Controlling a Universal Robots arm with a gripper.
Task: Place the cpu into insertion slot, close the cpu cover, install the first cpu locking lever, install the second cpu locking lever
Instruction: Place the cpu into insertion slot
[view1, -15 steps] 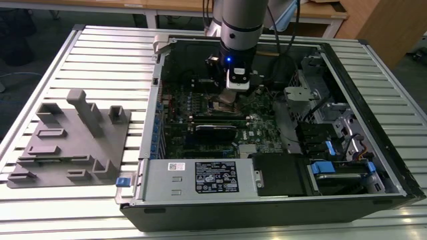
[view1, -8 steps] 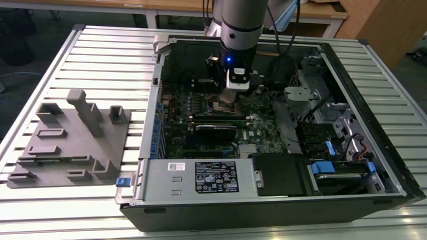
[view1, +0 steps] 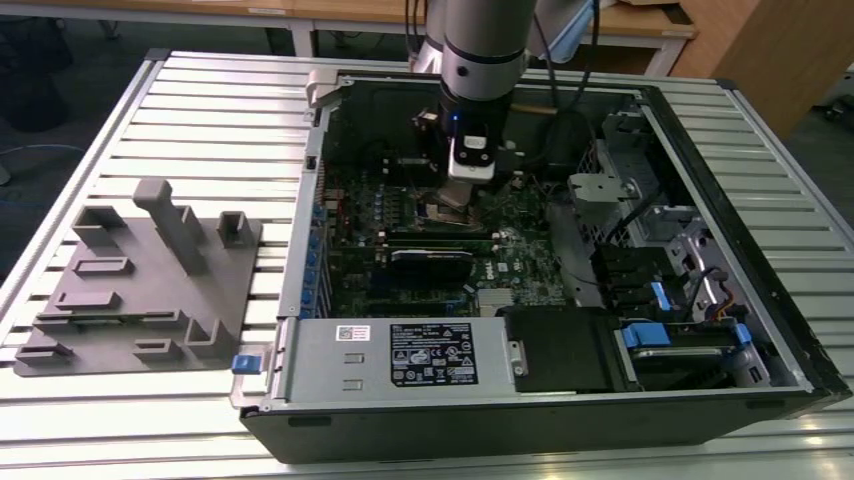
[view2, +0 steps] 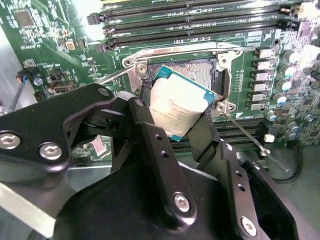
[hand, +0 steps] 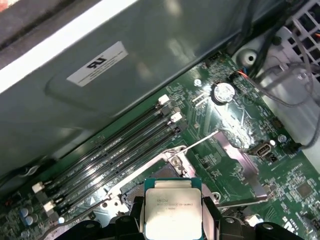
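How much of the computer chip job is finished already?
Only part looks finished so far. In hand: the gripper is shut on the cpu, held above the open insertion slot and not seated in it. Left: the cpu cover stands flipped open beside the slot, and the two locking levers, one and the other, look swung out and unlatched.

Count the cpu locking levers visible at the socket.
2. One locking lever juts from the socket corner beside the cpu in the second wrist view; the other lever juts from the diagonally opposite corner. None looks hidden.
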